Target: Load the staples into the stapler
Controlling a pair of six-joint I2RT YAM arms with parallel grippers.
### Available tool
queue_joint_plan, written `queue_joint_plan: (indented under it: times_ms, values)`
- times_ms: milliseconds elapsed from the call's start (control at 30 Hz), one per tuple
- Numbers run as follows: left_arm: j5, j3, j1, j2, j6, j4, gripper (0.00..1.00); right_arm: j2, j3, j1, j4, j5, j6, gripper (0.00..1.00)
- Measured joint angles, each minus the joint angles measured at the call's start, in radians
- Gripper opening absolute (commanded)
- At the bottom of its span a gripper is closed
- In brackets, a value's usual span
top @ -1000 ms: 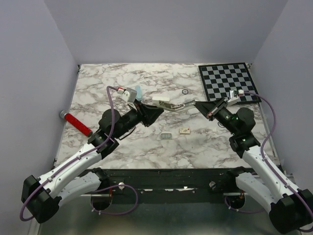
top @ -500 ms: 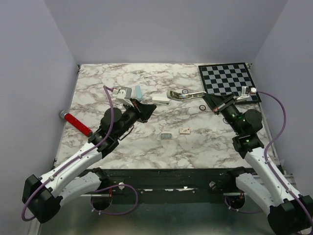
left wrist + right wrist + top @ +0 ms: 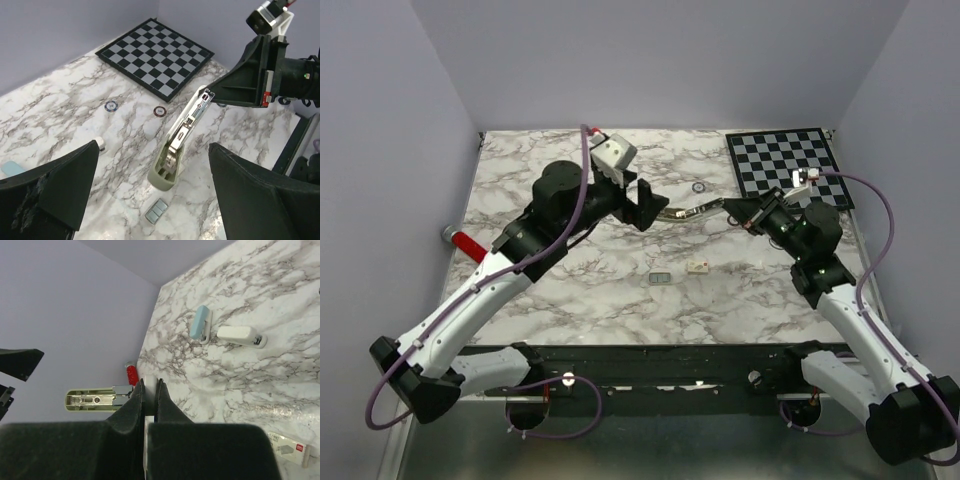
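Note:
The stapler (image 3: 692, 211) is a pale green body with a bare metal channel, held off the table at a slant. My right gripper (image 3: 733, 212) is shut on its far end; the right wrist view shows the fingers (image 3: 135, 400) pinching a thin pale end of the stapler (image 3: 95, 399). The stapler's free end (image 3: 172, 165) points left, and the left gripper (image 3: 152, 146) hangs wide open above it, touching nothing. The staples (image 3: 156, 210), a small flat grey rectangle, lie on the marble just below that end, also seen from above as the staples (image 3: 660, 278).
A small white box with marks (image 3: 697, 267) lies right of the staples. A white oblong block (image 3: 240, 335) and a light blue piece (image 3: 200, 322) lie farther back. A chessboard (image 3: 790, 165) fills the far right corner, with two chips (image 3: 111, 105) near it. A red cylinder (image 3: 470, 243) lies at the left edge.
The left gripper let go and opened wide, and its arm rose and swung over the stapler's free end. The right gripper kept its hold and shifted the stapler slightly.

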Motion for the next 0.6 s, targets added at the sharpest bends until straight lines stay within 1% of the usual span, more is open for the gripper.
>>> queue_joint_plan:
  times_ms: [167, 233, 300, 500, 533, 567, 600]
  values:
    - [0.034, 0.19, -0.063, 0.17, 0.158, -0.184, 0.99, 0.03, 0.002, 0.0, -0.039, -0.027, -0.008, 0.01]
    - [0.038, 0.238, -0.095, 0.233, 0.214, -0.231, 0.98, 0.04, 0.006, 0.002, -0.05, -0.037, -0.009, 0.01]
    - [0.043, 0.262, -0.123, 0.288, 0.264, -0.272, 0.95, 0.051, 0.009, 0.009, -0.052, -0.046, -0.01, 0.01]
    - [0.061, 0.312, -0.155, 0.414, 0.369, -0.363, 0.83, 0.066, 0.009, 0.031, -0.053, -0.065, -0.016, 0.01]
    - [0.061, 0.328, -0.155, 0.433, 0.382, -0.377, 0.81, 0.069, 0.01, 0.034, -0.053, -0.067, -0.016, 0.01]
    - [0.061, 0.34, -0.155, 0.447, 0.394, -0.385, 0.75, 0.072, 0.01, 0.035, -0.053, -0.07, -0.017, 0.01]
    - [0.061, 0.359, -0.155, 0.466, 0.407, -0.402, 0.72, 0.076, 0.01, 0.038, -0.053, -0.072, -0.02, 0.01]
